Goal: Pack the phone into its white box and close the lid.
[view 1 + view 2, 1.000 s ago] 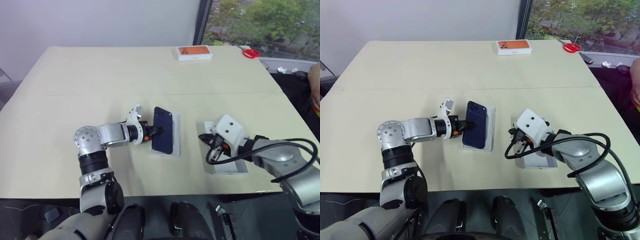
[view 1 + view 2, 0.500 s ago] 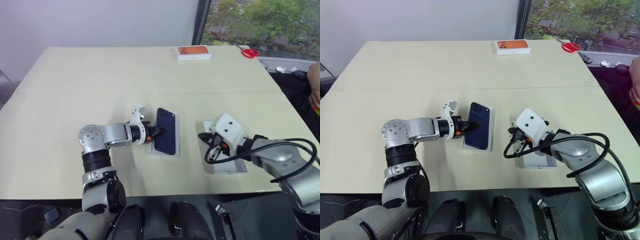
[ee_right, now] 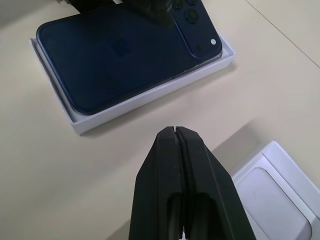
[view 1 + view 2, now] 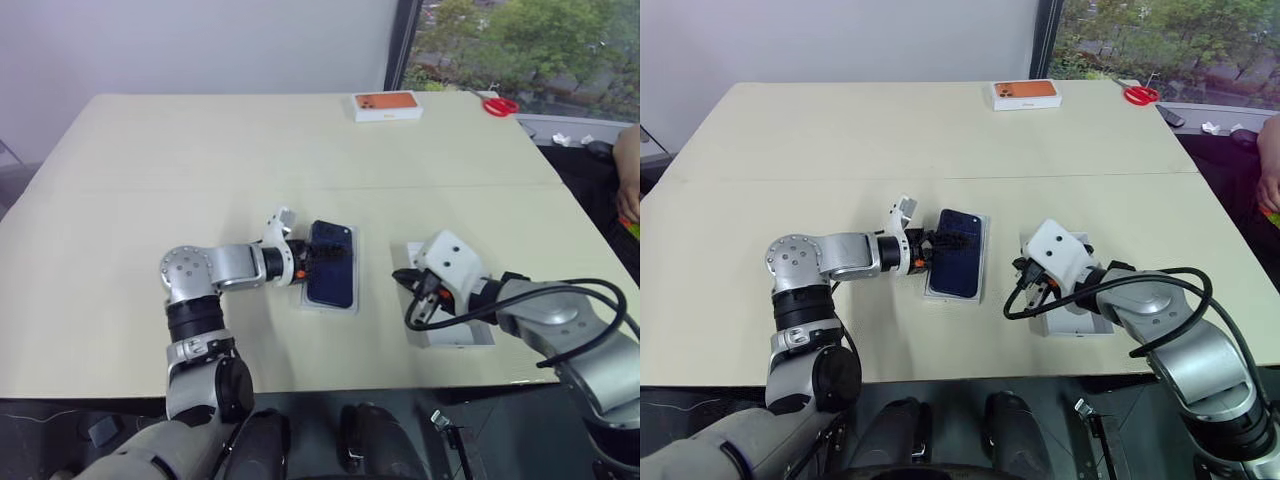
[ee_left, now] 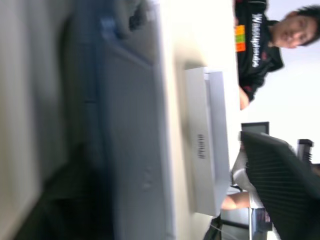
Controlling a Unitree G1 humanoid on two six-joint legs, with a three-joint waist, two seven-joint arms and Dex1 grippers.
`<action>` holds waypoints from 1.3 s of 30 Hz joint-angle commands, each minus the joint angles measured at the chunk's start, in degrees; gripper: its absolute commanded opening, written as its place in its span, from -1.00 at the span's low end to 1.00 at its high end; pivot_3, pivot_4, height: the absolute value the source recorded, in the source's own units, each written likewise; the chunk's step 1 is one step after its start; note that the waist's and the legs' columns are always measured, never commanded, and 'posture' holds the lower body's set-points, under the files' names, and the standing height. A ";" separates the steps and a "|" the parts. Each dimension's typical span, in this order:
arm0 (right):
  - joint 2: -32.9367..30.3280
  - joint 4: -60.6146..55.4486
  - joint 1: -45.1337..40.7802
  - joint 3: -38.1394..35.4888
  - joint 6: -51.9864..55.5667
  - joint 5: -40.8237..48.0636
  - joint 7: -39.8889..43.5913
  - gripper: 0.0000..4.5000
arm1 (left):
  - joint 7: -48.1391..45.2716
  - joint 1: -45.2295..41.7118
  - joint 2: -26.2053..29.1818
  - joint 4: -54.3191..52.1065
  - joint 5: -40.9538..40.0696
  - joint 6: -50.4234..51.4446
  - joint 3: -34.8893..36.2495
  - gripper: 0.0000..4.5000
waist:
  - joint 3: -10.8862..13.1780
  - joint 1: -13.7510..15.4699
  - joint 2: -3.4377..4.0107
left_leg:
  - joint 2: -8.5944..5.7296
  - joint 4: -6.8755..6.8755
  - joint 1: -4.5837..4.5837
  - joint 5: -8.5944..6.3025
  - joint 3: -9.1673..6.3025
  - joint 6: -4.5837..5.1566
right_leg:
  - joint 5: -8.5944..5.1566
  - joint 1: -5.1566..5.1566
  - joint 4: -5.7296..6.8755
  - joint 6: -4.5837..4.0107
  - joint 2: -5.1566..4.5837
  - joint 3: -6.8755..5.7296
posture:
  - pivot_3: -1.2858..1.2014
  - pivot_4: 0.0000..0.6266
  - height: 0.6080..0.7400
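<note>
Beige tabletop carried the white box with the phone lying in it, slightly askew, and the lid sat open-side up to its right. An orange-printed box and red scissors lay at the far edge. The left gripper reached level over the phone's left edge with fingers spread, while the right gripper hovered pressed closed, empty, between box and lid.

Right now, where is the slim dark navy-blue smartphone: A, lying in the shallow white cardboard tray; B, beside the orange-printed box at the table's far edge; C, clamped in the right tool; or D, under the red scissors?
A: the slim dark navy-blue smartphone lies inside the shallow white cardboard tray, whose rim shows around it.
</note>
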 commanded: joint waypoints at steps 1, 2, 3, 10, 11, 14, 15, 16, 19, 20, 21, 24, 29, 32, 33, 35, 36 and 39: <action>-0.57 -1.50 -0.77 -0.41 -0.67 0.37 -0.50 -1.00 | -0.91 -0.71 3.42 -1.20 -3.62 0.47 -0.97 0.99 | 0.01 -0.14 -0.01 | 0.01 -0.03 0.12 0.00 0.00 0.00 | 0.00 0.09 0.00 -0.01 0.05 0.00 | 0.03 -0.52 1.00; -0.59 -1.49 -0.76 -0.38 -0.69 0.42 -0.57 -1.00 | -0.94 -0.67 3.87 -1.17 -4.21 0.47 -1.26 0.99 | 0.00 -0.11 -0.01 | 0.03 -0.03 0.13 0.00 0.00 0.00 | 0.00 0.09 0.00 -0.01 0.09 0.01 | 0.03 -0.52 1.00; -0.62 -1.48 -0.75 -0.37 -0.71 0.47 -0.63 -1.00 | -0.90 -0.65 4.15 -1.09 -4.63 0.47 -1.47 0.99 | 0.00 -0.03 -0.01 | 0.08 -0.03 0.15 0.00 -0.01 0.00 | 0.00 0.09 0.02 -0.03 0.12 0.01 | 0.03 -0.52 1.00; -0.69 -0.04 -1.75 0.63 -1.98 0.40 -0.29 -1.00 | -2.34 -0.48 15.07 -1.50 -16.27 0.47 -8.77 0.99 | 0.02 0.04 -0.02 | 0.13 -0.04 0.14 0.00 0.01 -0.01 | 0.01 0.10 0.00 -0.03 0.08 0.04 | 0.03 -0.52 1.00; -0.73 0.01 -1.76 0.63 -2.06 0.43 -0.28 -1.00 | -2.07 -0.46 15.58 -1.25 -17.22 0.47 -9.15 0.99 | 0.02 0.12 -0.02 | 0.13 -0.04 0.14 0.00 0.01 -0.01 | 0.01 0.10 -0.01 -0.03 0.07 0.04 | 0.03 -0.52 1.00; -0.83 0.39 -2.30 0.91 -2.41 0.52 0.01 -1.00 | -3.40 -0.85 19.48 -1.29 -17.20 0.47 -9.06 0.99 | 0.02 0.25 -0.04 | 0.09 -0.02 0.12 0.01 0.01 -0.02 | 0.01 0.11 -0.01 -0.03 0.02 0.03 | 0.03 -0.52 1.00; -0.88 0.64 -2.70 1.11 -2.60 0.57 0.24 -1.00 | -4.83 -1.14 21.95 -1.59 -16.21 0.47 -8.63 0.99 | 0.06 0.06 -0.09 | 0.08 -0.02 0.12 0.01 0.02 -0.02 | 0.01 0.11 -0.01 -0.03 0.00 0.04 | 0.03 -0.52 1.00; -0.92 0.86 -3.01 1.34 -2.80 0.58 0.41 -1.00 | -6.23 -1.47 23.88 -1.77 -15.14 0.24 -8.34 0.99 | 0.08 -0.38 -0.12 | 0.07 -0.01 0.13 0.01 0.03 -0.02 | 0.01 0.11 -0.01 -0.04 0.01 0.04 | 0.03 -0.52 1.00; -0.87 1.30 -3.31 1.87 -3.11 0.49 0.49 -1.00 | -10.05 -1.44 27.60 -2.89 -11.65 -2.29 -10.62 0.99 | 0.09 -0.77 -0.10 | 0.13 -0.08 0.18 0.01 0.02 -0.02 | 0.01 0.10 0.00 -0.05 0.10 0.05 | 0.03 -0.52 1.00; -0.85 1.39 -3.35 1.98 -3.17 0.48 0.47 -1.00 | -11.21 -1.36 28.30 -3.22 -10.55 -2.92 -11.33 0.99 | 0.09 -0.73 -0.10 | 0.15 -0.08 0.18 0.01 0.01 -0.02 | 0.01 0.10 0.00 -0.05 0.11 0.04 | 0.03 -0.52 1.00; -0.85 1.45 -3.38 2.05 -3.21 0.47 0.45 -1.00 | -12.25 -1.31 28.72 -3.42 -9.65 -3.34 -11.81 0.99 | 0.09 -0.62 -0.10 | 0.16 -0.08 0.18 0.01 0.01 -0.03 | 0.00 0.10 0.00 -0.05 0.10 0.04 | 0.03 -0.52 1.00; -0.89 1.52 -3.41 2.10 -3.30 0.51 0.42 -1.00 | -14.73 -1.27 29.02 -3.61 -7.75 -3.79 -12.43 0.99 | 0.09 -0.28 -0.10 | 0.12 -0.06 0.15 0.02 0.05 -0.05 | 0.01 0.10 -0.04 -0.05 0.04 0.05 | 0.03 -0.52 1.00; -0.91 1.55 -3.41 2.11 -3.34 0.53 0.41 -1.00 | -17.37 -1.40 29.00 -3.80 -5.30 -3.80 -12.67 0.99 | 0.09 0.02 -0.11 | 0.11 -0.07 0.14 0.02 0.06 -0.04 | 0.00 0.11 -0.09 -0.04 0.02 0.05 | 0.03 -0.52 1.00; -0.91 1.56 -3.41 2.11 -3.34 0.53 0.41 -1.00 | -18.48 -1.50 28.81 -3.94 -4.03 -3.56 -12.53 0.99 | 0.10 -0.02 -0.11 | 0.13 -0.07 0.14 0.02 0.05 -0.04 | 0.00 0.10 -0.08 -0.04 0.04 0.05 | 0.03 -0.52 1.00; -0.91 1.56 -3.41 2.11 -3.34 0.53 0.41 -1.00 | -18.80 -1.54 28.74 -3.98 -3.65 -3.48 -12.47 0.99 | 0.09 -0.01 -0.11 | 0.14 -0.07 0.14 0.02 0.05 -0.04 | 0.00 0.10 -0.08 -0.04 0.04 0.05 | 0.03 -0.52 1.00; -0.91 1.56 -3.41 2.11 -3.34 0.53 0.41 -1.00 | -19.37 -1.60 28.60 -4.07 -2.94 -3.31 -12.34 0.99 | 0.09 0.01 -0.11 | 0.14 -0.07 0.14 0.02 0.05 -0.04 | 0.00 0.10 -0.07 -0.04 0.04 0.05 | 0.03 -0.52 1.00; -0.91 1.56 -3.41 2.11 -3.34 0.53 0.41 -1.00 | -19.63 -1.63 28.54 -4.12 -2.62 -3.24 -12.29 0.99 | 0.10 0.02 -0.11 | 0.14 -0.07 0.14 0.02 0.05 -0.04 | 0.00 0.10 -0.08 -0.04 0.04 0.05 | 0.03 -0.52 1.00; -0.91 1.56 -3.41 2.11 -3.34 0.53 0.41 -1.00 | -20.25 -1.70 28.37 -4.23 -1.82 -3.04 -12.14 0.99 | 0.10 0.02 -0.11 | 0.14 -0.07 0.14 0.02 0.05 -0.04 | 0.00 0.10 -0.08 -0.04 0.04 0.05 | 0.03 -0.52 1.00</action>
